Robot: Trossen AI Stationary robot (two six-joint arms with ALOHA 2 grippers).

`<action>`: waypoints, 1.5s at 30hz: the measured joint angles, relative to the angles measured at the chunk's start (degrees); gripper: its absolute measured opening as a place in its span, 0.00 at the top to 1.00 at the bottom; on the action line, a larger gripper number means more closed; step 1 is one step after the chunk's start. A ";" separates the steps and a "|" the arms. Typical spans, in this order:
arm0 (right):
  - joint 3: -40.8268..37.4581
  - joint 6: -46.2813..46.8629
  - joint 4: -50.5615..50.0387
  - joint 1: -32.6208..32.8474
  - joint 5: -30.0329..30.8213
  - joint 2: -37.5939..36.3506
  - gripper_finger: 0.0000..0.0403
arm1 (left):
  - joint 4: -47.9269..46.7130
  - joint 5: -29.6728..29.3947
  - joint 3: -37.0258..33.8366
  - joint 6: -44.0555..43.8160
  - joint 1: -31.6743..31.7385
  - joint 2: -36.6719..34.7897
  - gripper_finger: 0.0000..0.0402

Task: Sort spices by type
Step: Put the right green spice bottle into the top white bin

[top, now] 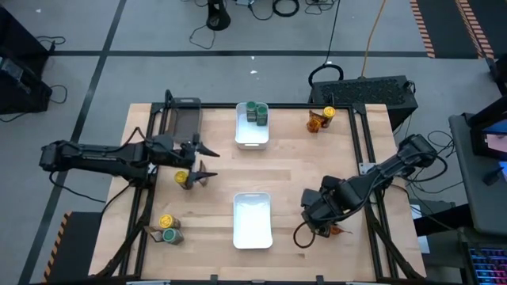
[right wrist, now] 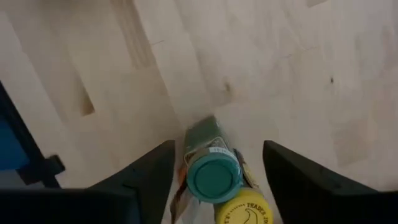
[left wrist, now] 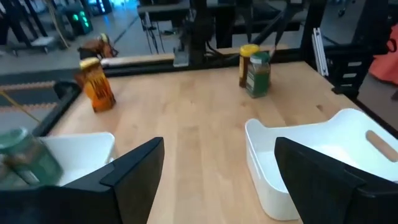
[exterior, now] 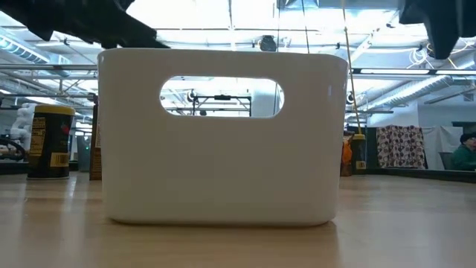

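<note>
The spices stand in groups. Green-lidded jars (top: pixel 255 112) sit in the far white bin (top: pixel 252 136). A yellow-lidded jar and an orange packet (top: pixel 321 119) are at the far right. Two jars (top: pixel 169 228) stand at the near left, and one yellow-lidded jar (top: pixel 183 179) stands just beside my left gripper (top: pixel 207 163). That gripper is open and level, with nothing between its fingers. My right gripper (right wrist: pixel 217 149) points down, open. Its fingers are well above a green-lidded jar (right wrist: pixel 213 175) without touching it. That jar is next to a yellow-lidded jar (right wrist: pixel 246 208) and a packet.
A second white bin (top: pixel 252 220) stands near the table's front edge and fills the low view (exterior: pixel 223 134). A dark tray (top: pixel 184 111) lies at the far left. Bare wood lies between the two bins and at the table's middle right.
</note>
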 joint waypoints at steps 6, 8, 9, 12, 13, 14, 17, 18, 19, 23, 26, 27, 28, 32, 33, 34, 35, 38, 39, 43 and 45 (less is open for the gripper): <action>0.00 -2.65 -0.15 -1.61 -0.67 0.00 0.28 | 3.68 -0.24 -1.48 -2.57 -0.09 2.52 0.23; 0.00 -2.52 -0.19 -1.85 -1.90 0.00 0.25 | 5.18 -0.37 -1.48 -2.45 -0.07 3.30 0.23; 0.00 -2.22 -0.15 -1.87 -2.34 0.00 0.24 | 6.34 -0.41 -1.48 -2.22 -0.07 3.60 0.23; 0.00 -0.93 -0.17 -1.12 -2.89 0.00 0.22 | 9.11 -0.54 -1.48 -1.00 -0.07 4.15 0.23; 0.00 -0.74 -0.13 -0.72 -2.77 0.00 0.22 | 9.89 -0.53 -1.48 -0.68 -0.07 4.33 0.23; 0.00 -0.74 -0.13 -0.33 -2.59 0.01 0.22 | 10.59 -0.55 -1.48 -0.45 -0.07 4.42 0.23; 0.00 0.06 -0.15 0.79 -2.20 0.03 0.22 | 10.86 -0.55 -1.48 0.80 -0.07 4.44 0.23; 0.00 0.43 -0.15 1.25 -1.65 0.04 0.22 | 10.87 -0.55 -1.48 0.83 -0.07 4.42 0.23; 0.00 0.67 -0.08 1.65 -1.32 0.04 0.22 | 10.91 -0.55 -1.48 0.85 -0.05 4.42 0.23; 0.00 0.45 0.00 3.06 -0.61 0.04 0.22 | 10.89 -0.55 -1.48 0.90 -0.03 4.42 0.23; 0.00 0.80 0.02 4.05 1.57 0.04 0.22 | 10.87 -0.55 -1.48 0.90 -0.03 4.42 0.23; 0.00 0.78 0.02 4.25 1.77 0.05 0.22 | 10.86 -0.55 -1.48 0.90 -0.03 4.42 0.23; 0.00 0.76 -0.01 4.37 1.78 0.07 0.22 | 10.88 -0.55 -1.48 0.90 -0.03 4.42 0.23; -0.99 1.37 0.13 4.65 1.90 0.07 0.22 | 10.84 -0.55 -1.48 0.90 -0.03 4.42 0.23; -1.78 1.45 0.36 4.65 1.88 0.07 0.22 | 10.81 -0.55 -1.48 0.90 -0.03 4.42 0.23; -2.60 1.51 0.42 4.65 1.68 0.09 0.22 | 10.82 -0.55 -1.48 0.90 -0.03 4.42 0.23; -3.47 1.61 0.37 4.65 1.49 0.10 0.22 | 10.82 -0.55 -1.48 0.90 -0.03 4.44 0.23; -5.26 1.85 0.39 4.65 1.21 0.15 0.22 | 10.80 -0.55 -1.48 0.90 -0.02 4.42 0.23; -5.54 1.85 0.33 4.65 1.20 0.15 0.22 | 10.80 -0.55 -1.48 0.90 -0.03 4.42 0.23; -6.11 1.78 0.43 4.65 0.47 0.15 0.22 | 10.75 -0.55 -1.48 0.90 -0.02 4.42 0.23; -6.85 1.78 0.52 4.66 -0.12 0.15 0.22 | 10.75 -0.55 -1.48 0.90 -0.03 4.42 0.23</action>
